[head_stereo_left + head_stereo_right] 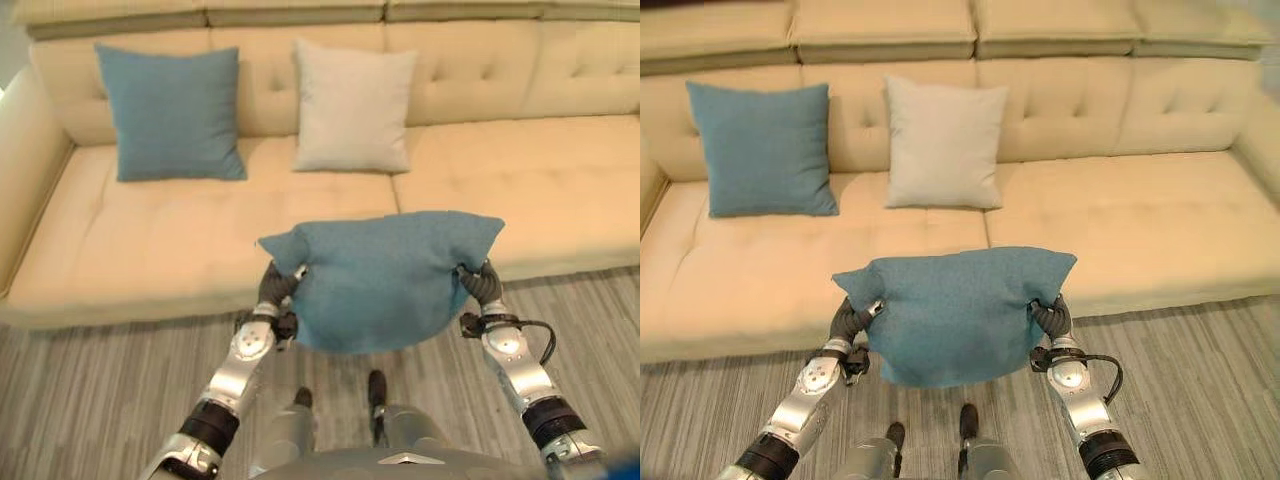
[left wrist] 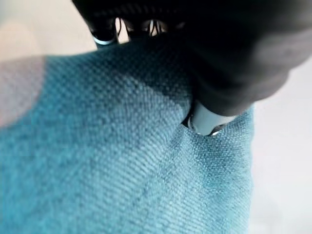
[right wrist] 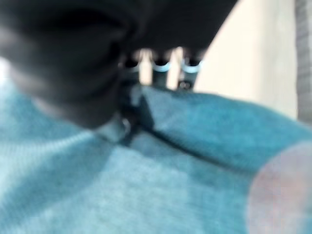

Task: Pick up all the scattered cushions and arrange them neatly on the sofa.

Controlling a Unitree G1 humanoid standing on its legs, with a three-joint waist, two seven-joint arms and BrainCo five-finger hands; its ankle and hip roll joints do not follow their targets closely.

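A teal cushion (image 1: 385,275) hangs in the air in front of the cream sofa (image 1: 180,250), held at its two upper corners. My left hand (image 1: 280,285) is curled on the left corner, its thumb (image 2: 207,119) pressed into the cloth. My right hand (image 1: 480,280) is curled on the right corner, its fingers (image 3: 161,66) over the cushion's edge. Two more cushions lean upright against the sofa's backrest: a blue cushion (image 1: 172,112) at the left and a beige cushion (image 1: 353,107) beside it.
The sofa's seat (image 1: 1120,215) to the right of the beige cushion lies bare. A padded armrest (image 1: 25,160) closes the sofa's left end. Grey striped carpet (image 1: 90,390) covers the floor in front of the sofa.
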